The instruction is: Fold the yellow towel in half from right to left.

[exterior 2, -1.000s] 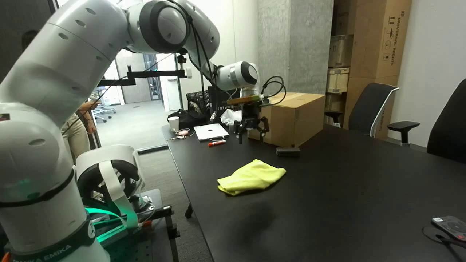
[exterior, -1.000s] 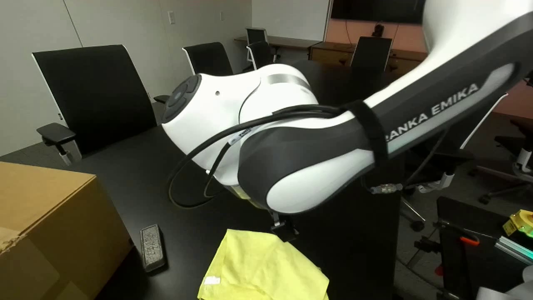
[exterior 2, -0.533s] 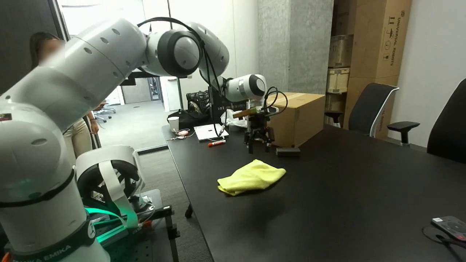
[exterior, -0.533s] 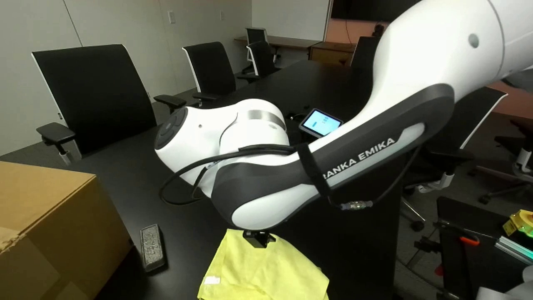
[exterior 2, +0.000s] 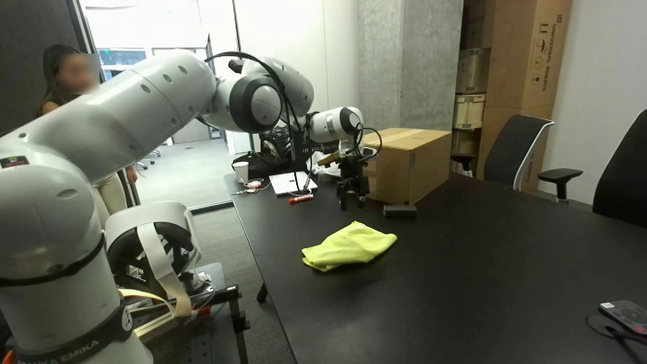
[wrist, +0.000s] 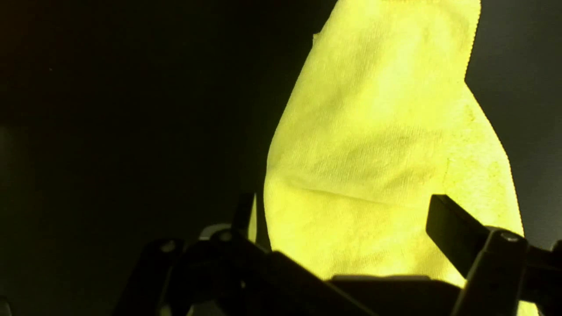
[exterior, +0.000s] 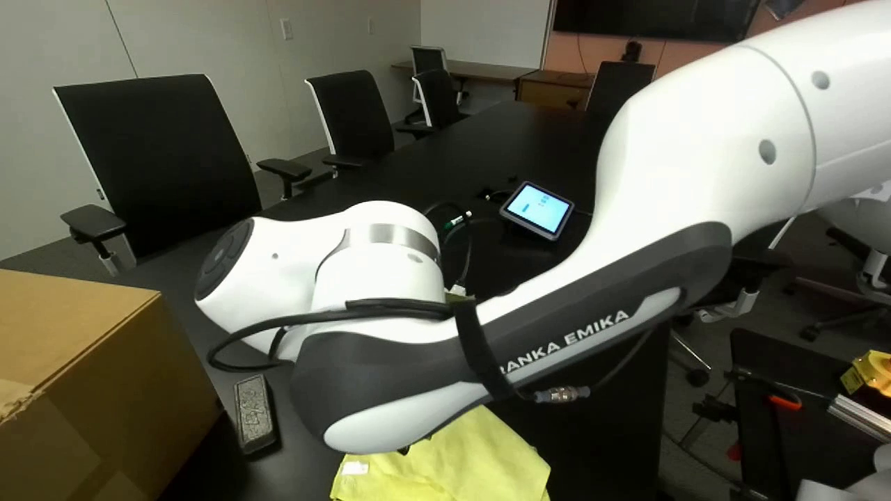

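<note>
The yellow towel [exterior: 480, 459] lies on the dark table, layered and wrinkled, with a white tag on one edge. It also shows in another exterior view [exterior 2: 351, 245] and fills the middle of the wrist view [wrist: 386, 109]. My gripper [wrist: 342, 204] is open and empty above the towel. In the wrist view, the left finger is just outside the towel's left edge and the right finger is over the cloth. In an exterior view the gripper [exterior 2: 352, 203] points down above the table, apart from the towel. Elsewhere, the arm hides most of it.
A cardboard box [exterior 2: 419, 167] and a dark block [exterior 2: 399, 211] stand near the gripper. A laptop [exterior 2: 283, 183], a red marker [exterior 2: 301, 199] and a white cup [exterior 2: 241, 172] sit at the table's end. A lit tablet [exterior: 537, 210] lies further along the table [exterior 2: 455, 283].
The arm has come down and moved across the towel, toward the box side in an exterior view. The hand looks turned somewhat. The towel has not moved.
</note>
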Tool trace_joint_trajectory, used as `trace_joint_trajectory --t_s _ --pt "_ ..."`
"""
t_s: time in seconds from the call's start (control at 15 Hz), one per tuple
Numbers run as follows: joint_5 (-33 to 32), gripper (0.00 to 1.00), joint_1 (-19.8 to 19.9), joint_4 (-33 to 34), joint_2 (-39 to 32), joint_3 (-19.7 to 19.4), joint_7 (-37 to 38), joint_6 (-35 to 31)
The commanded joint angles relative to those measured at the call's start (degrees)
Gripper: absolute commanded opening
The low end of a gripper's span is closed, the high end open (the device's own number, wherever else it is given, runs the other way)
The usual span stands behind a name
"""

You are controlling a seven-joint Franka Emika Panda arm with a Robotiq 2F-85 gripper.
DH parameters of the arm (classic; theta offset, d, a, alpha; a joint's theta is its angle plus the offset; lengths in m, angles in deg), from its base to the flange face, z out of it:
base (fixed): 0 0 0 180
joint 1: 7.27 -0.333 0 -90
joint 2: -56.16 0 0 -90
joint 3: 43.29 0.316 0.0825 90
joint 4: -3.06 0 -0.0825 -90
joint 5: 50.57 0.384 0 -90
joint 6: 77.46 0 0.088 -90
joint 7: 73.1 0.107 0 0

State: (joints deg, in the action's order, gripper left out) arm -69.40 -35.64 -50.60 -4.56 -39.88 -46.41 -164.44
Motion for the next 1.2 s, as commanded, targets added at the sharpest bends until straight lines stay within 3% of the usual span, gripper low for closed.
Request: trace_joint_trajectory --t_s 0.0,0.2,0.67,1.13 --pt "1.20 1.00 -1.84 10.27 -5.74 -0.38 4.00 5.53" --pt "3.37 1.00 -3.52 12.90 -7.74 -1.81 4.58 4.82" --pt "9.07 1.00 0.71 14.09 -6.89 5.30 -2.72 -3.67" --pt "11.10 1.00 1.53 13.91 -7.69 5.82 0.56 -9.00"
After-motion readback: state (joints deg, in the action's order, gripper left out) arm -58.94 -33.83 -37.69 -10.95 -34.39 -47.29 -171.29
